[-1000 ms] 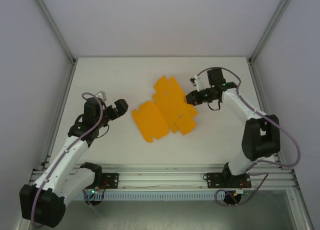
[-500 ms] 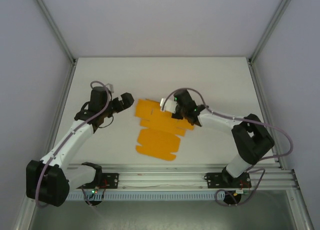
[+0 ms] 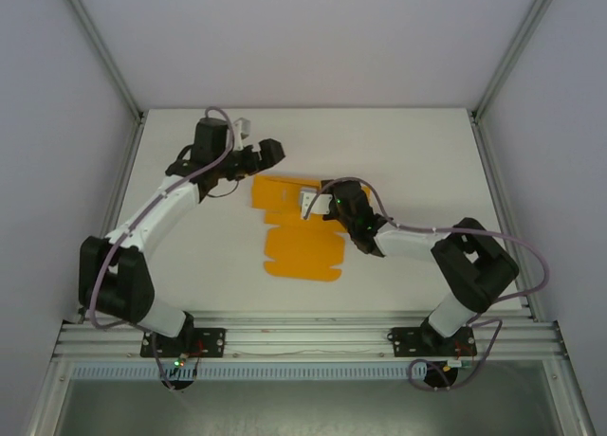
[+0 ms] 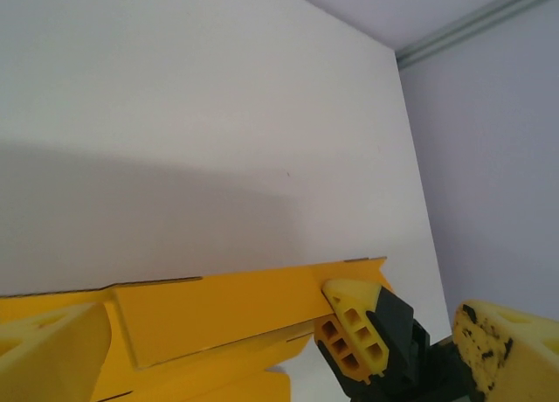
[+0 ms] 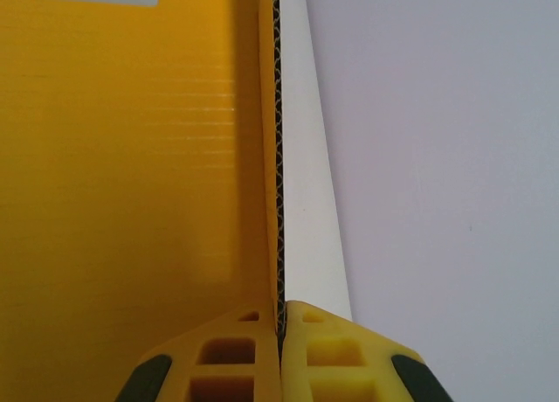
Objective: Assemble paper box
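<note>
Paper box (image 3: 302, 256), still a flat die-cut sheet, lies mid-bench (image 3: 408, 152). Dragged left and turned within last second; far flap now appears raised. Right tool (image 5: 281, 319) pinching sheet's corrugated edge, fingers pressed tight on card. Left tool (image 3: 266, 156), spread wide, has swung in to sheet's far left corner, gripping nothing. First fold likely starting. No brand, label or writing legible.
</note>
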Available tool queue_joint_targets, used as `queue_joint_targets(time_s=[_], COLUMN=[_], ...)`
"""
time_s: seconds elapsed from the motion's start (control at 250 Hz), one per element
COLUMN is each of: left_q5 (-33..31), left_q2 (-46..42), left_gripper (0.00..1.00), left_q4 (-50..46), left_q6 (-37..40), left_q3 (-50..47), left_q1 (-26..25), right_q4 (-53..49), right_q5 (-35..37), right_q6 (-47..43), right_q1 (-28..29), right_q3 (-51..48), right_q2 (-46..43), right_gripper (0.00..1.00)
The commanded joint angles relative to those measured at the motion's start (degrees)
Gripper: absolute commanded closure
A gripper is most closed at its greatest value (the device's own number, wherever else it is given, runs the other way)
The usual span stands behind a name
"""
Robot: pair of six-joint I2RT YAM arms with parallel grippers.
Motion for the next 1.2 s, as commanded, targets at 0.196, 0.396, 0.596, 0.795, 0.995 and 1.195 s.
queue_joint_targets(time_s=[0.196,0.396,0.596,0.795,0.995,1.195], left_q5=[1.95,3.98,6.53,11.75,13.52,11.07], left_q2=[7.43,9.06,10.09,11.44,12.13,11.51], left_gripper=[0.08,0.13,0.17,0.26,0.43,0.54], left_q4=[-7.34,-7.16,-3.94,6.62,11.03,10.11], left_q6=[4.7,4.49,1.68,-5.15,-8.52,-8.27], left_q3=[6.69,5.55,3.47,0.81,0.45,-0.14], left_q1=[-3.1,-4.61,-6.7,-6.96,-7.44,-7.77], right_q4=[3.02,6.12,9.64,10.31,12.18,13.29], right_q5=[2.2,3.4,4.11,2.59,2.32,2.93], right_q6=[0.08,2.58,4.01,2.13,2.36,2.56], right_q1=[0.36,0.52,0.63,1.99,2.57,2.78], right_q3=[0.62,0.73,1.25,1.03,0.59,0.03], right_q2=[-1.29,-0.72,0.82,2.62,3.71,3.73], right_gripper=[1.0,1.0,1.0,1.0,1.0,1.0])
